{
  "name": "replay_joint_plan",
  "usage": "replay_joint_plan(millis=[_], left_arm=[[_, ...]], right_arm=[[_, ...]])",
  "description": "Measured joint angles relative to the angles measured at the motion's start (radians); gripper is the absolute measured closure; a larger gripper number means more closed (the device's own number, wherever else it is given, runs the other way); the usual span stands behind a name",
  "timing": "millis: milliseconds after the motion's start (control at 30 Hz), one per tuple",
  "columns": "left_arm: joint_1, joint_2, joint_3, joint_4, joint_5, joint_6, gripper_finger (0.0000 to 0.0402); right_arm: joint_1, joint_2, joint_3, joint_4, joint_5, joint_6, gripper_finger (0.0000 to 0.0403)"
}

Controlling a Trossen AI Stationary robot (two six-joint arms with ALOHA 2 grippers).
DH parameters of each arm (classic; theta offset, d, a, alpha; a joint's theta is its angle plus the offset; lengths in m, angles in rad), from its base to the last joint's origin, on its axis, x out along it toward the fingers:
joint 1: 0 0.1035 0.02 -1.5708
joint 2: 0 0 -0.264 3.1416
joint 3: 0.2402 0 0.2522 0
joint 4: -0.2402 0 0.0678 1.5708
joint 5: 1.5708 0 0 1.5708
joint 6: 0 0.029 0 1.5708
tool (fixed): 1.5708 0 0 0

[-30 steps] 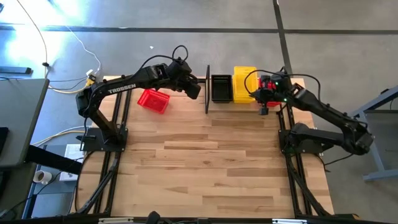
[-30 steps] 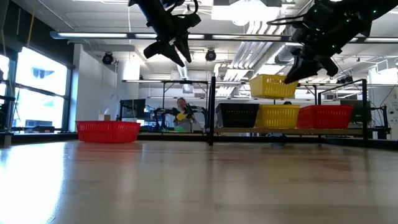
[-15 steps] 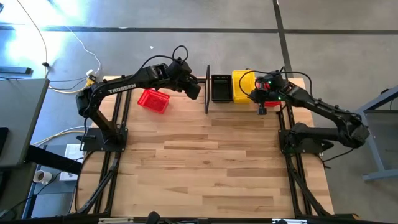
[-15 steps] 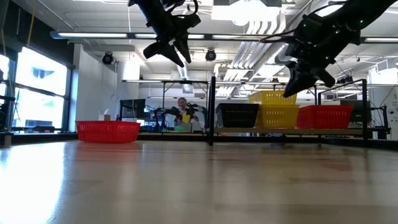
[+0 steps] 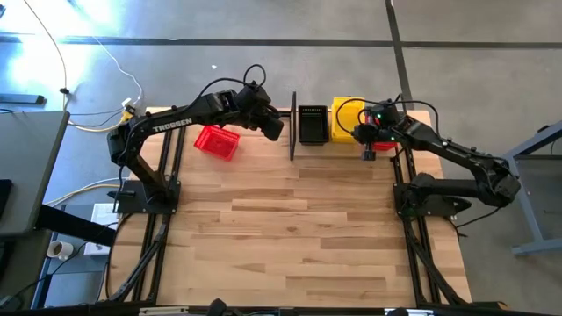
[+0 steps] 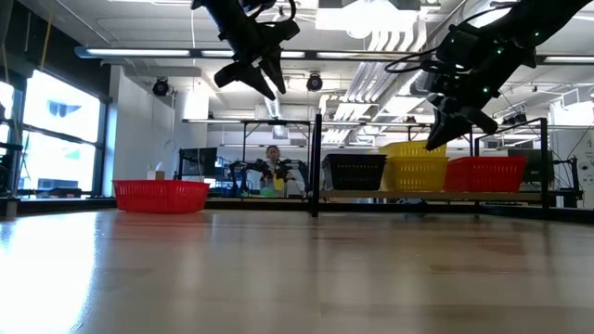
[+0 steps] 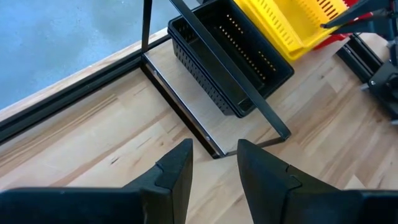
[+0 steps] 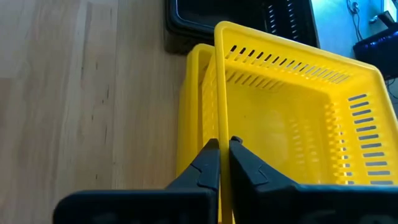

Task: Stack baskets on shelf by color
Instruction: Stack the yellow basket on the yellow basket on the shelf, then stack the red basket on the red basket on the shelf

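The shelf point(image 5: 292, 132) point(image 6: 316, 167) stands at the table's far edge. On it, from left to right, are stacked black baskets point(image 5: 313, 124) point(image 7: 236, 68), a yellow basket point(image 6: 415, 176) and a red basket point(image 6: 487, 173). My right gripper point(image 5: 363, 133) point(image 6: 438, 128) is shut on a second yellow basket point(image 5: 345, 112) point(image 8: 292, 112) over the lower yellow one point(image 8: 193, 106). Another red basket point(image 5: 216, 140) point(image 6: 161, 195) rests on the table left of the shelf. My left gripper point(image 5: 274, 128) point(image 7: 214, 162) hangs open, high above the table between that red basket and the shelf. My right gripper pinches the upper yellow basket's near-side wall at its rim point(image 8: 218, 121), one finger point(image 8: 244, 163) inside the basket and one outside. The fingers come slanting down from the table's right. The basket is tilted, its underside sunk into the lower yellow basket point(image 6: 415, 176).
The shelf's thin black posts point(image 7: 147, 25) and top rail point(image 7: 236, 81) stand close around the baskets. Bare wooden table point(image 5: 299, 228) fills the whole near half. A person point(image 6: 272, 167) is in the room far behind the table.
My right gripper has come down with the yellow basket, shifting slightly toward the table's left. The basket was held clear above the shelf; now it sits tilted in the lower yellow basket. My left arm has kept still.
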Motion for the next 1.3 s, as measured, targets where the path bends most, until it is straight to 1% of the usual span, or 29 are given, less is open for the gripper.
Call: replay_joint_plan(millis=[133, 333, 433, 567, 700, 867, 1033, 1133, 1300], left_arm=[[0.000, 0.000, 0.000, 0.000, 0.001, 0.000, 0.0286], [0.000, 0.000, 0.000, 0.000, 0.001, 0.000, 0.0286], [0.000, 0.000, 0.000, 0.000, 0.001, 0.000, 0.0286], [0.000, 0.000, 0.000, 0.000, 0.005, 0.001, 0.0286], [0.007, 0.000, 0.000, -0.024, 0.013, 0.028, 0.0286], [0.029, 0.000, 0.000, -0.158, -0.015, 0.021, 0.0286], [0.074, 0.000, 0.000, -0.352, -0.114, -0.046, 0.0286], [0.109, 0.000, 0.000, -0.440, -0.139, -0.098, 0.0286], [0.156, 0.000, -0.010, -0.543, -0.143, -0.107, 0.0286]], right_arm=[[0.011, 0.000, 0.000, 0.000, 0.000, 0.007, 0.0383], [0.035, -0.006, 0.000, 0.000, 0.000, 0.022, 0.0332], [0.045, -0.019, 0.000, -0.001, 0.004, 0.019, 0.0312], [0.053, -0.060, 0.000, -0.011, 0.044, 0.038, 0.0303], [0.055, -0.108, 0.000, -0.016, 0.069, 0.106, 0.0302], [0.055, -0.160, 0.000, -0.015, 0.069, 0.221, 0.0302], [0.056, -0.201, 0.000, -0.015, 0.069, 0.314, 0.0302], [0.056, -0.218, 0.000, -0.014, 0.069, 0.330, 0.0302], [0.056, -0.222, 0.000, -0.015, 0.069, 0.330, 0.0302]])
